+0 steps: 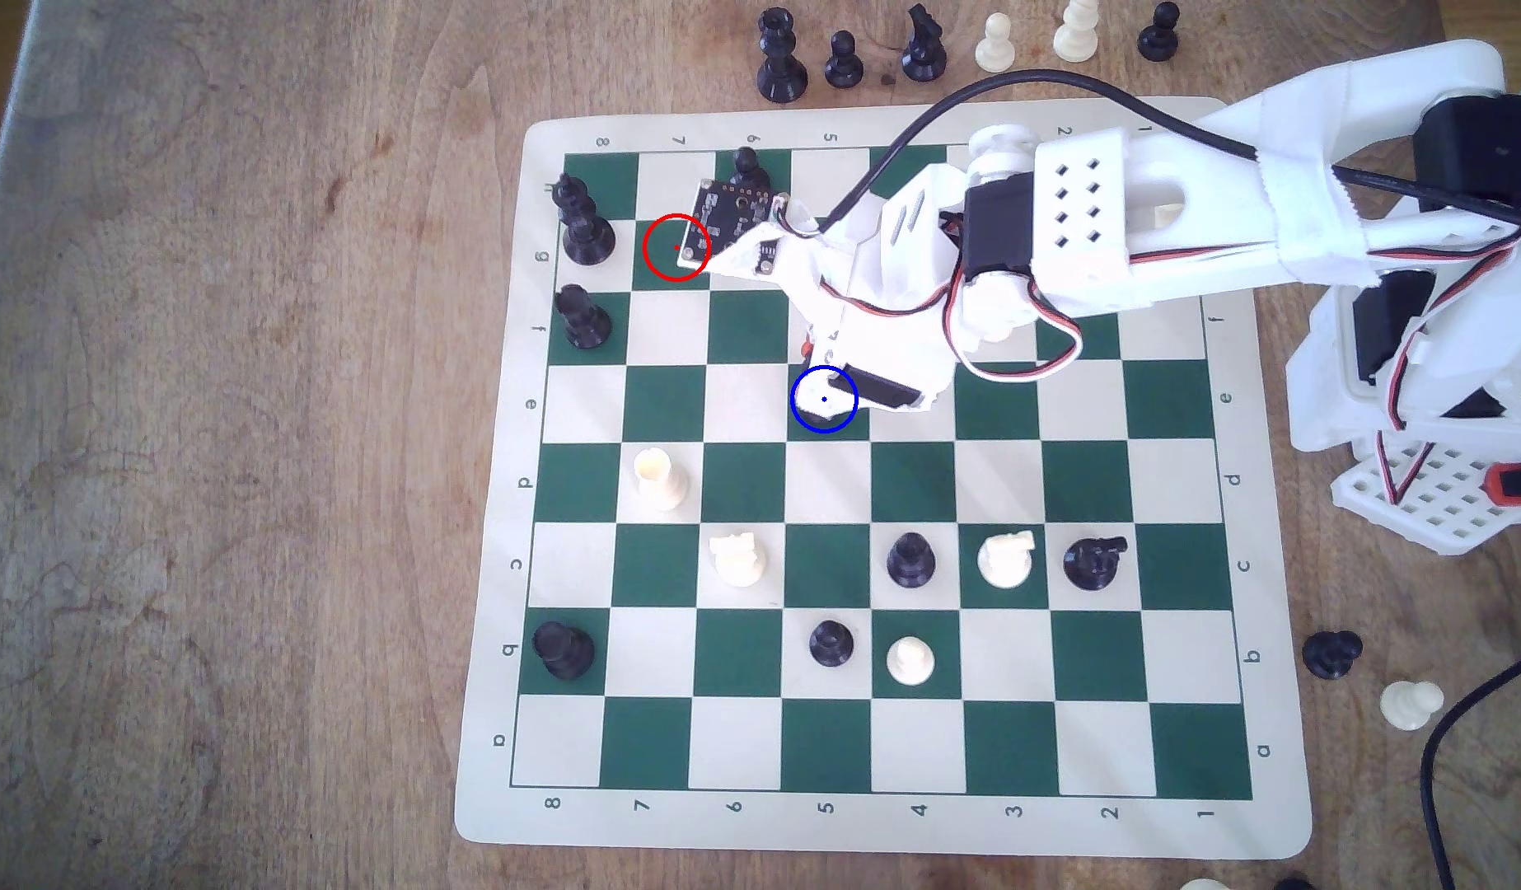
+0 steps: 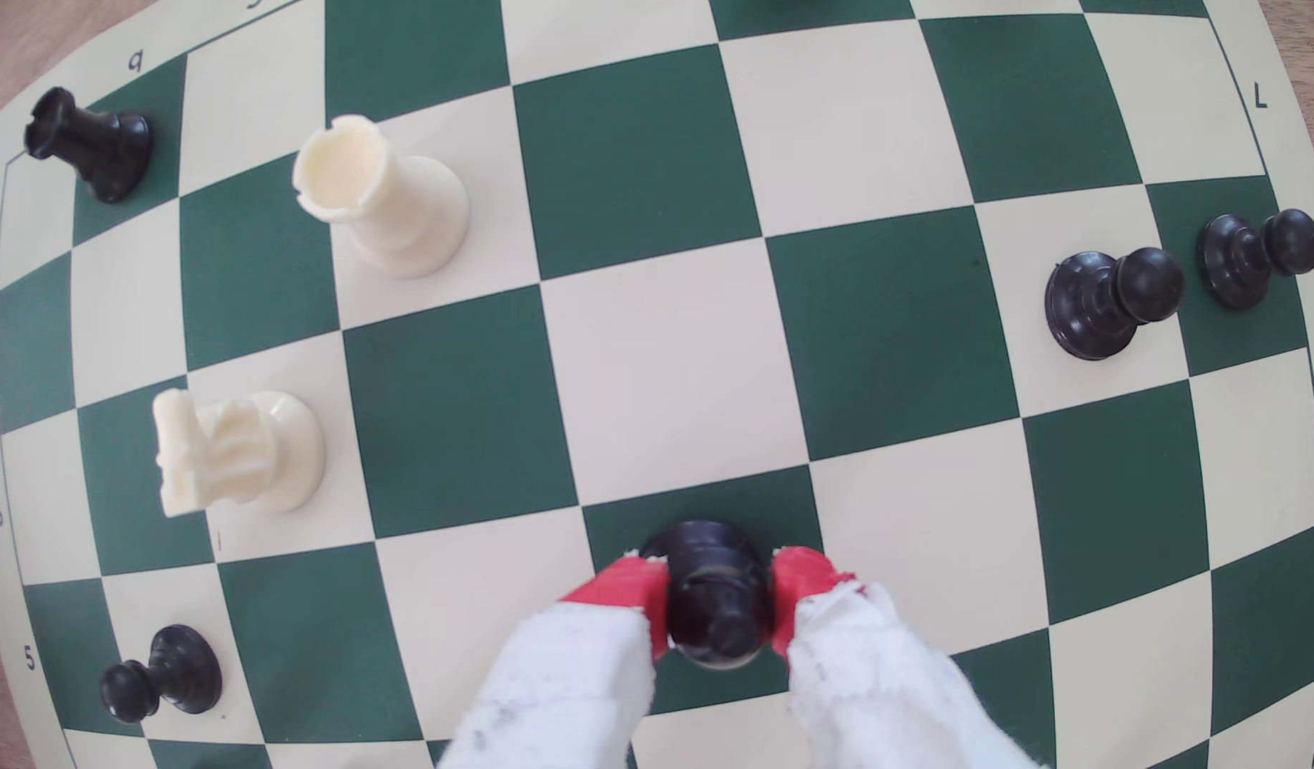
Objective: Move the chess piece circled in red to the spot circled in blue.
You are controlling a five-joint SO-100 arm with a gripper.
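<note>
While the arm (image 1: 1168, 222) reaches in from the exterior view's right edge, I see its fingers (image 2: 719, 591) pinching the chess piece (image 2: 713, 591) from both sides, red pads (image 2: 624, 588) tight against its slim black body. In the wrist view the piece's ringed base sits over a dark green square; I cannot tell whether it touches the board or hangs just above. In the exterior view the fingers cover the spot (image 1: 824, 399), so the blue ring is drawn partly over white gripper housing and the piece itself is hidden there. The red ring (image 1: 676, 247) lies on a green square two files further toward the exterior view's left, partly under the wrist camera board (image 1: 731, 218).

Room for moving: the squares touching the held piece's square are bare in the wrist view. The white rook (image 2: 380, 200) and white knight (image 2: 232, 455) stand well apart on one side, two black pawns (image 2: 1112, 299) close together on the other. A black rook (image 2: 84, 140) stands near a board corner, and another black pawn (image 2: 158, 673) near the board's numbered edge.

Surface: a roll-up green and cream chessboard (image 1: 877, 834) lying flat on a wooden desk (image 1: 226, 428), with a bare cream margin round the squares. Captured pieces (image 1: 843, 56) stand on the desk past the board's far edge in the exterior view. A black cable (image 1: 1450, 770) runs over the desk at the exterior view's lower right.
</note>
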